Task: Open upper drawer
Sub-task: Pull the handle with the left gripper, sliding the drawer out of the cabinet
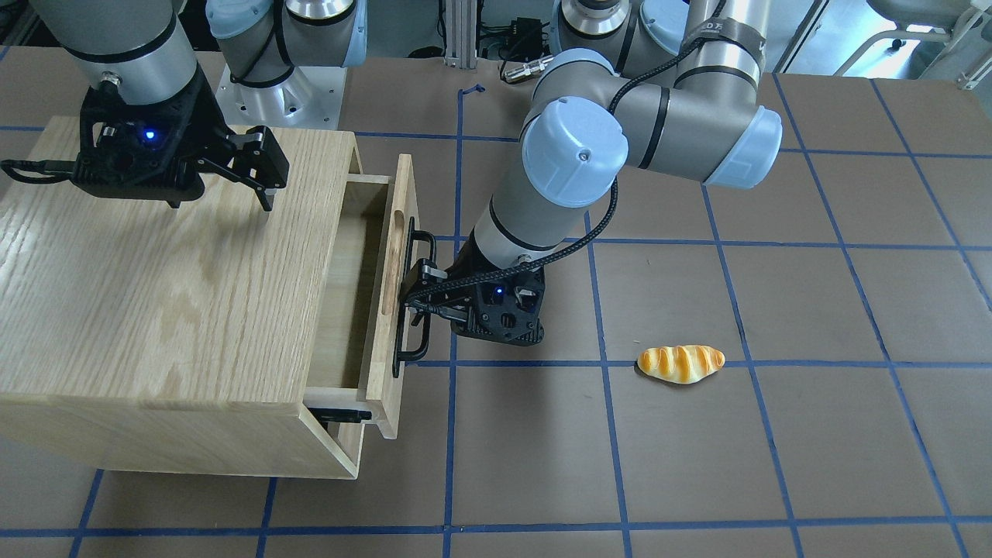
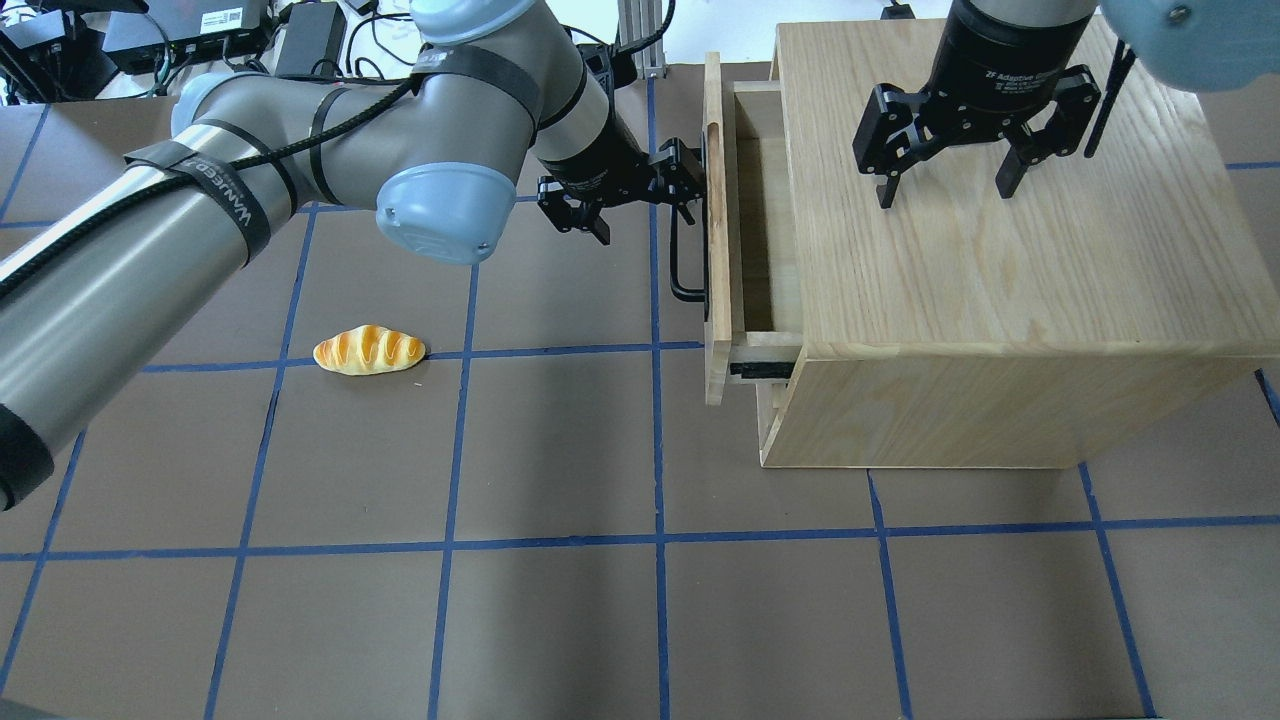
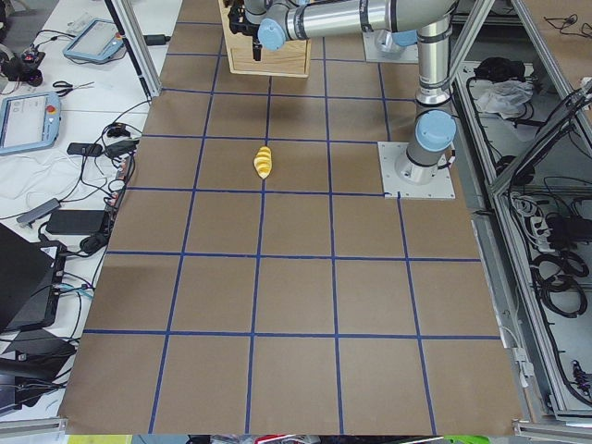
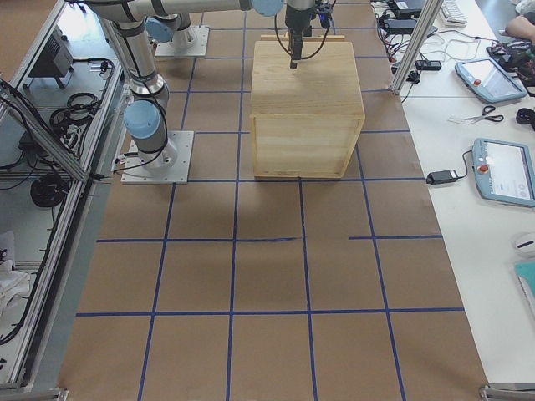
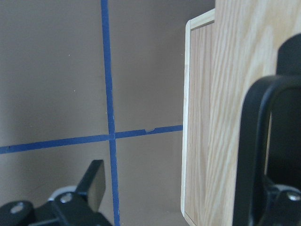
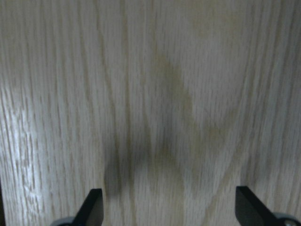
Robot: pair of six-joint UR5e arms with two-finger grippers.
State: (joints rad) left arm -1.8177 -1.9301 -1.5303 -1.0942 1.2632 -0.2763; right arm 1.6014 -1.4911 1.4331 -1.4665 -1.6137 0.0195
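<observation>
Brown gridded table (image 2: 560,620), cabinet (image 2: 1000,300) with upper drawer (image 2: 715,250) partly out, left gripper (image 2: 648,222) spread wide at its handle (image 2: 675,262), right gripper (image 2: 946,195) spread above cabinet top.

Bright even overhead light, soft shadows, blurred wrist views

The table (image 2: 560,620) is a brown surface ruled into squares by blue tape. An oak-grain cabinet (image 2: 1000,300) stands on its right half. Well apart, on the left half, a small golden bread roll (image 2: 368,350), possibly a toy, lies on a tape line. The left arm's grey base plate (image 3: 418,171) sits at the robot's edge.
</observation>
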